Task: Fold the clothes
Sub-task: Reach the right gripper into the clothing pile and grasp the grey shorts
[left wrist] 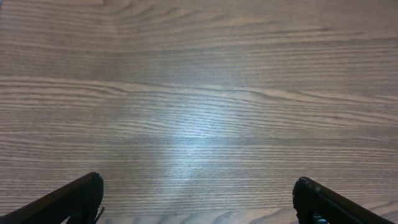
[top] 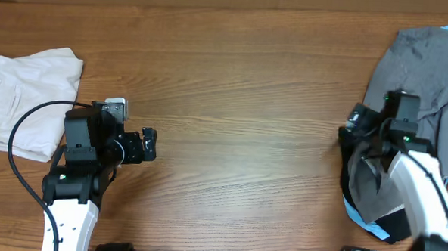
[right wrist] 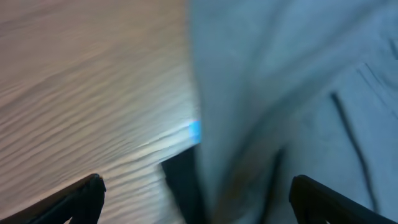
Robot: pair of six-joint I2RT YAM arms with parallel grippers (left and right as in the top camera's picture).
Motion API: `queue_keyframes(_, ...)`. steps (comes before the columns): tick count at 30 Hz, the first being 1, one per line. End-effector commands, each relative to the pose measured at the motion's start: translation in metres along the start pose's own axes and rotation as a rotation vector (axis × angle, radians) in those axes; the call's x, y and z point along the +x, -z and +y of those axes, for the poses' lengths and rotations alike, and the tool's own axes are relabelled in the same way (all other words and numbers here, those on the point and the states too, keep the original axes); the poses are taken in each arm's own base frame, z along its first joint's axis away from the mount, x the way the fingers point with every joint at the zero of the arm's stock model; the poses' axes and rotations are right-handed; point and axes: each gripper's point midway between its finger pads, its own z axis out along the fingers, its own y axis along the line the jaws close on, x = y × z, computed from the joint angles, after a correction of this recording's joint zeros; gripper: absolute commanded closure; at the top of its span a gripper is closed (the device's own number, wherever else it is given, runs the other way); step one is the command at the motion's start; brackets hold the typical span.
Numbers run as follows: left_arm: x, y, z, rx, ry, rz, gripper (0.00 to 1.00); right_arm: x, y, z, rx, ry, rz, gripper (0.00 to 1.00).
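The clothes lie in two places. Folded cream-white shorts [top: 24,98] rest at the left edge of the table. A rumpled grey garment [top: 427,62] lies at the far right, with black [top: 390,223] and light-blue cloth [top: 354,212] under it near the front. My left gripper [top: 149,145] stands open over bare wood [left wrist: 199,93], right of the white shorts, and grips nothing [left wrist: 199,200]. Over the left edge of the grey pile my right gripper [top: 354,135] is open. In the blurred right wrist view its jaws [right wrist: 199,200] straddle grey cloth [right wrist: 280,93], a black fold [right wrist: 183,186] and a light-blue bit [right wrist: 194,130].
A wooden table [top: 249,81] carries everything. Bare wood stretches between the two arms. A black cable [top: 27,128] loops from the left arm over the edge of the white shorts. The grey pile runs off the right edge of the overhead view.
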Motion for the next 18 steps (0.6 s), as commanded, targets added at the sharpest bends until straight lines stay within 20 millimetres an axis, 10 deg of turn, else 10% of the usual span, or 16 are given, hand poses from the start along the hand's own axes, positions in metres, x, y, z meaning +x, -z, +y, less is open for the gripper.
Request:
queue_keyframes(1,-0.008,0.002,-0.005,0.027,0.019,-0.012,0.00,0.002,-0.023,-0.012,-0.010,-0.118,0.063,0.09)
queue_keyframes(7,-0.010,0.002,-0.005,0.030,0.017,-0.019,0.00,0.007,-0.036,-0.007,-0.046,-0.118,0.091,0.35)
queue_keyframes(18,-0.010,0.002,-0.007,0.038,0.016,-0.020,0.00,-0.015,-0.033,0.001,-0.089,-0.119,0.008,0.21)
